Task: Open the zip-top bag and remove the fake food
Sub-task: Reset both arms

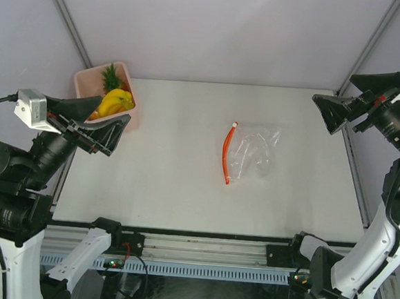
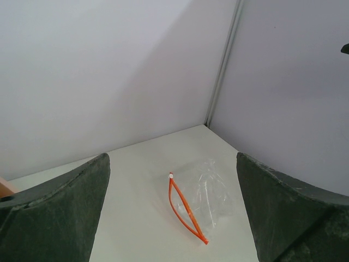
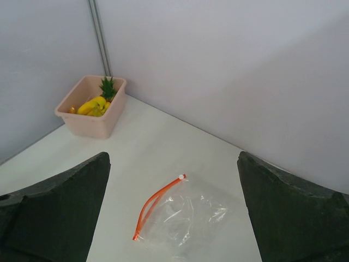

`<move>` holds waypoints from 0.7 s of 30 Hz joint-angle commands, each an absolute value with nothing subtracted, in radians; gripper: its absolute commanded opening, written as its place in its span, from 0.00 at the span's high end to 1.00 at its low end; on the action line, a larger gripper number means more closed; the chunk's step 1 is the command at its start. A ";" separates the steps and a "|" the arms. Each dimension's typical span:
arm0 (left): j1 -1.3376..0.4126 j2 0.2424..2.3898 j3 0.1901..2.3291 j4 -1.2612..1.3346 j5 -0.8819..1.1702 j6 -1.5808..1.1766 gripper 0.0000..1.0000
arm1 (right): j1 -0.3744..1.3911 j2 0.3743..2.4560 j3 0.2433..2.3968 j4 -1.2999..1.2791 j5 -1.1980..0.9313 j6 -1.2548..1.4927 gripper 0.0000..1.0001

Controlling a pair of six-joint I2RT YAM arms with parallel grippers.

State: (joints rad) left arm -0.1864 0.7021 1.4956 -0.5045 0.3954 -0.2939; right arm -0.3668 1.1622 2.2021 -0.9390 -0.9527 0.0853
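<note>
Top external view gives us the whole table (image 1: pixel 183 183). The zip-top bag (image 1: pixel 255 157) lies flat near its middle, well apart from both arms, with its red-orange zip strip (image 1: pixel 227 154) along the left edge. In the 2 wrist views the strip is bowed into 2 lines, so the mouth is open, and the clear plastic looks empty. The fake food (image 1: pixel 114 98) sits in the pink bin (image 1: pixel 83 80) at the far left corner: a yellow banana bunch (image 1: pixel 118 101) and a pineapple (image 1: pixel 111 77) with its green top. The left gripper (image 1: pixel 111 115) and the right gripper (image 1: pixel 337 94) hang raised at the sides, jaws wide apart, holding nothing. We judge the removing step done; the next move calls only for checking that nothing small is left inside the bag.
</note>
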 commanded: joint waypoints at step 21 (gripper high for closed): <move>-0.180 0.710 1.464 -0.485 0.393 -0.267 0.00 | -0.377 1.134 2.176 -0.936 -0.938 0.071 0.00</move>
State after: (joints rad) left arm -0.1864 0.7021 1.4845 -0.5114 0.3954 -0.2844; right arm -0.3721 1.1397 2.1792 -0.9417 -0.9512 0.0811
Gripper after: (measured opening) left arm 0.997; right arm 0.997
